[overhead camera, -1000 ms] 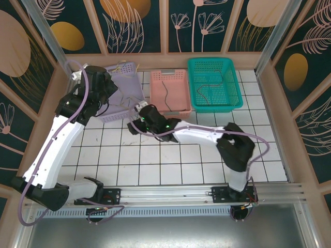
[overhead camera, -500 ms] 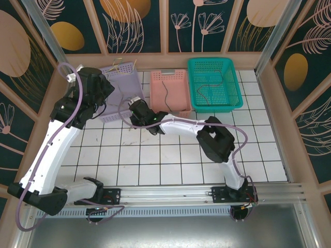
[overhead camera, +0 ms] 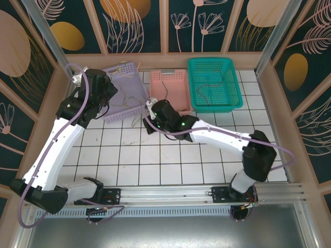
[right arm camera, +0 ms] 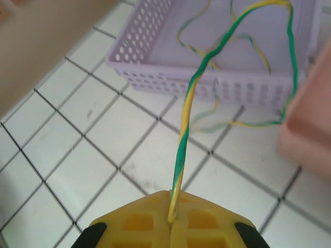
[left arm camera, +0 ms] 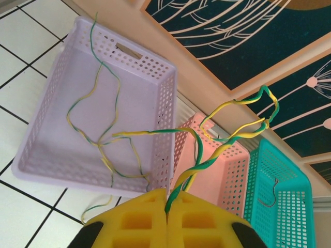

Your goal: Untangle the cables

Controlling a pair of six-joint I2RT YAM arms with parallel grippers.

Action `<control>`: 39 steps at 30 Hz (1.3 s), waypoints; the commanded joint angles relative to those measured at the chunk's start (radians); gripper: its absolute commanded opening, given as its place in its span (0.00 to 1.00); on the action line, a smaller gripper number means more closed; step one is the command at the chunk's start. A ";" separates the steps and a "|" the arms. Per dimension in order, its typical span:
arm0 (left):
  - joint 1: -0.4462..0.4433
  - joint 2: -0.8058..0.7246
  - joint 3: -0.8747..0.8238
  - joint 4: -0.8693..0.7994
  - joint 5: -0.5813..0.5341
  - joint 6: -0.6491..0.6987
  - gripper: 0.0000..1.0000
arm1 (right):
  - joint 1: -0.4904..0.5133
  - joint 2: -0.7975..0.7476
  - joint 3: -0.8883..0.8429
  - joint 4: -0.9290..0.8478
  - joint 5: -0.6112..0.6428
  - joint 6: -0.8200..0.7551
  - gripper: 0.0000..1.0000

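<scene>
While both grippers pinch yellow-and-green cables [left arm camera: 199, 164], the tangle hangs between them over the lilac basket [left arm camera: 44, 108]. The left gripper [left arm camera: 166, 199] has its yellow fingers pressed together on a twisted pair. That pair runs toward 1 o'clock over the pink basket [left arm camera: 230, 175] and loops there, while looser strands trail toward 10 o'clock into the lilac basket. The right gripper [right arm camera: 169, 204], well above the white tiles [right arm camera: 77, 170], is clamped on one strand [right arm camera: 182, 144], which rises toward 12 o'clock and arches over the basket's near wall [right arm camera: 170, 80]. Since the strand's long axis points from the right gripper at the basket, drawing that gripper back toward 6 o'clock probably pulls the knot open; the left hand looks like the anchor.
</scene>
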 commanded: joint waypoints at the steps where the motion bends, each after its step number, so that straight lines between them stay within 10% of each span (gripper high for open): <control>1: 0.006 0.014 -0.011 0.038 0.014 0.033 0.00 | -0.011 -0.127 -0.101 -0.072 -0.021 0.067 0.00; 18: 0.005 -0.408 -0.803 0.290 0.327 -0.436 0.00 | -0.099 -0.010 -0.050 -0.128 -0.209 0.226 0.00; 28: 0.003 -0.588 -0.759 0.532 0.246 -0.298 0.00 | -0.132 0.052 -0.086 -0.074 -0.206 0.253 0.00; 39: -0.004 -0.562 -0.746 0.596 0.777 -0.106 0.00 | -0.323 0.147 -0.097 0.059 -0.432 0.337 0.00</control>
